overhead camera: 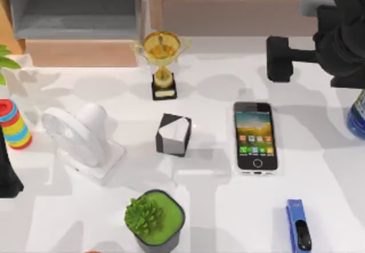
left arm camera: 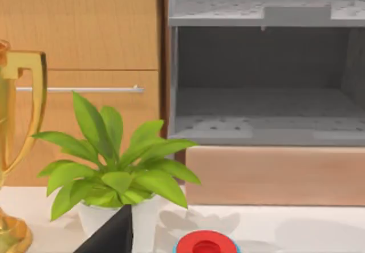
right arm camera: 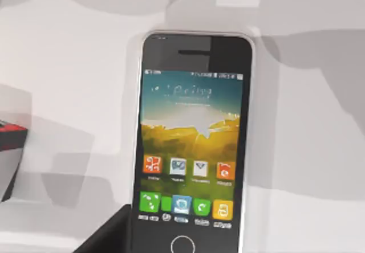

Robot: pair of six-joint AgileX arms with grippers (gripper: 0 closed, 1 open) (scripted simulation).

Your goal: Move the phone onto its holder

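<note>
Right pincer (overhead camera: 279, 59) hangs above the flat phone (overhead camera: 256, 137).

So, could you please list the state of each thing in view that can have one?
phone: flat on the table, face up, screen lit, not held.
holder: on the table, nothing on it.
trophy: upright.
fan: standing.
blue stapler: lying closed.
potted succulent: upright.
right arm: raised near the table's far right.

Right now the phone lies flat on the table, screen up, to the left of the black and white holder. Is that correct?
Not quite: in the top view the phone lies to the right of the black and white holder, not to its left. The rest holds: it lies flat on the table, screen up.
</note>
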